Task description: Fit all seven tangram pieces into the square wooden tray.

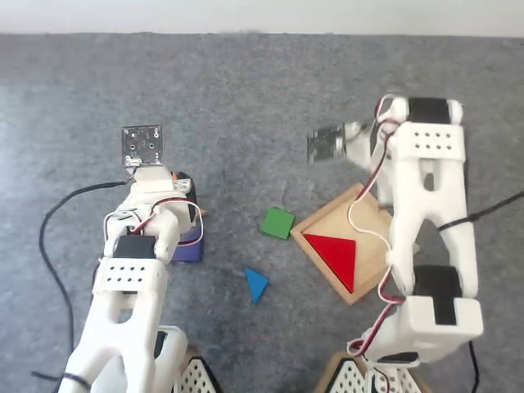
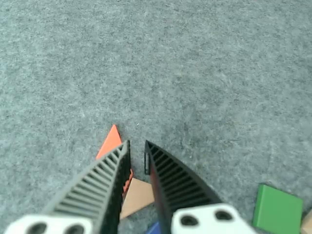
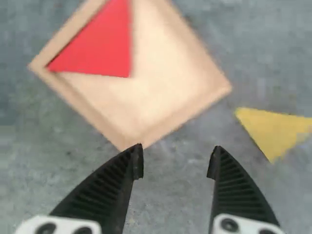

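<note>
High view, lower left: left gripper (image 2: 137,145) over the orange triangle (image 2: 111,141), fingers barely parted and empty — likely lining up a pick. Centre: green square (image 1: 277,222) and blue triangle (image 1: 256,283) lie loose. Right: wooden tray (image 1: 326,213) holds the red triangle (image 1: 336,252); right gripper (image 3: 176,158) partly open beside its corner.

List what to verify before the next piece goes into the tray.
1. Right gripper open and empty: ok.
2. Free room in the tray: ok, the red triangle lies in it and the rest that shows is bare wood.
3. Yellow triangle flat on the carpet, apart from the tray: ok.
4. Left gripper empty: ok, jaws a narrow gap apart.
5. Green square and blue triangle unobstructed: ok.
</note>
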